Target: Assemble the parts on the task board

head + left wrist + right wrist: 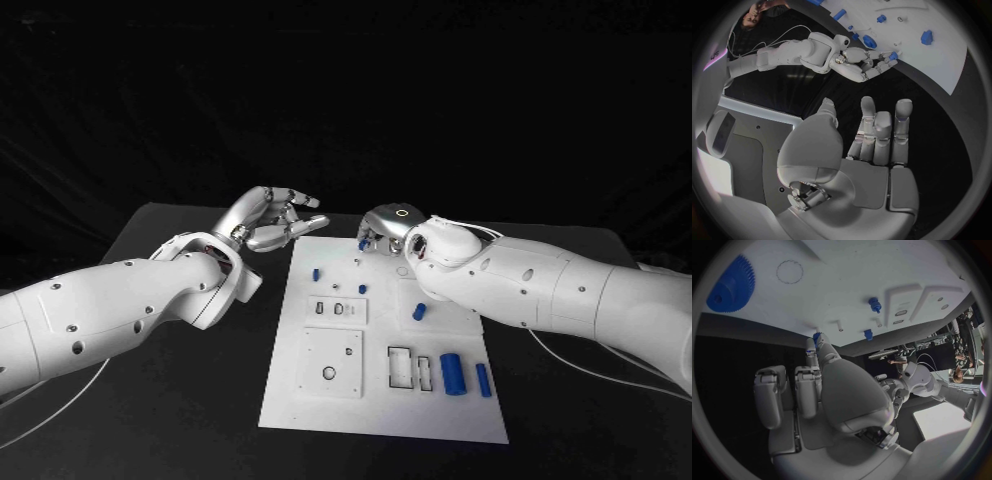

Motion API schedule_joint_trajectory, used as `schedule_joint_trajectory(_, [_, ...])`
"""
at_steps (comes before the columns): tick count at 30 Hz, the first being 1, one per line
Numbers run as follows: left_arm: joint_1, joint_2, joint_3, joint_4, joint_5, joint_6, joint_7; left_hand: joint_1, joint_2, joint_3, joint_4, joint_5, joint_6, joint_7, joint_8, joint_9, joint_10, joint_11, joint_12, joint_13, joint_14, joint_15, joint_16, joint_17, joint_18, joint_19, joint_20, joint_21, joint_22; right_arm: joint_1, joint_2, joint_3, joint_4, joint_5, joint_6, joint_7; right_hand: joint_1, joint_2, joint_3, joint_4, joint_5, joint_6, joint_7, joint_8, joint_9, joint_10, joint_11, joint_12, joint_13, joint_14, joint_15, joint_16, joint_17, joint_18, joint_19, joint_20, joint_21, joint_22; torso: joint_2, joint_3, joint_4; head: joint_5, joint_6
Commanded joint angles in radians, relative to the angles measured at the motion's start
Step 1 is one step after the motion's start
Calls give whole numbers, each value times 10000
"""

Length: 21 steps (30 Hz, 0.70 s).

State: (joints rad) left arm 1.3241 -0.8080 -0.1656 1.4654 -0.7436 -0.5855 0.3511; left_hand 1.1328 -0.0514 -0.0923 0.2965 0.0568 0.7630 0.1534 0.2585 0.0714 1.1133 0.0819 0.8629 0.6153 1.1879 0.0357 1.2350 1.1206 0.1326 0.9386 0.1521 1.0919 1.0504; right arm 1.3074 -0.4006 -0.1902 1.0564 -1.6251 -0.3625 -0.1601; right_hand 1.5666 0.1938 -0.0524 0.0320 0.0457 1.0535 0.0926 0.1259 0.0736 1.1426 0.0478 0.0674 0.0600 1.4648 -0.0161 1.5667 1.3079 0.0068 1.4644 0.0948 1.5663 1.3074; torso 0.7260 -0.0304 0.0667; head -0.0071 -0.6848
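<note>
Beside the right hand, a blue gear lies.

Both chunky white arms are sporting little dark screw holes and trailing thin white cables, ending in a silver left hand and right hand.

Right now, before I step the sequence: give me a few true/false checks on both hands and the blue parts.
1. The left hand holds a blue part. False: it holds nothing, fingers apart, beside the task board.
2. The right hand pinches a small blue part at the board's far end. True.
3. Two blue cylinders lie side by side near the board's near right corner. True.
4. The blue gear lies on the black table. False: it lies on the white board.
</note>
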Motion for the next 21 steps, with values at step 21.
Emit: schedule_joint_trajectory(21, [73, -14, 10, 91, -36, 31, 57, 94, 131, 32, -45, -56, 95, 4, -71, -6, 17, -10, -63, -24, -67, -14, -35, -3, 60, -66, -1, -42, 13, -42, 201, 3, -302, -142, 284, -59, -17, -11, 59, 59, 44, 7, -19, -69, -6, -93, 28, -68, -7, 1060, 7, 41, 2629, -68, 1064, 30, 45, 2634, -12, -17, 25, -53, 20])
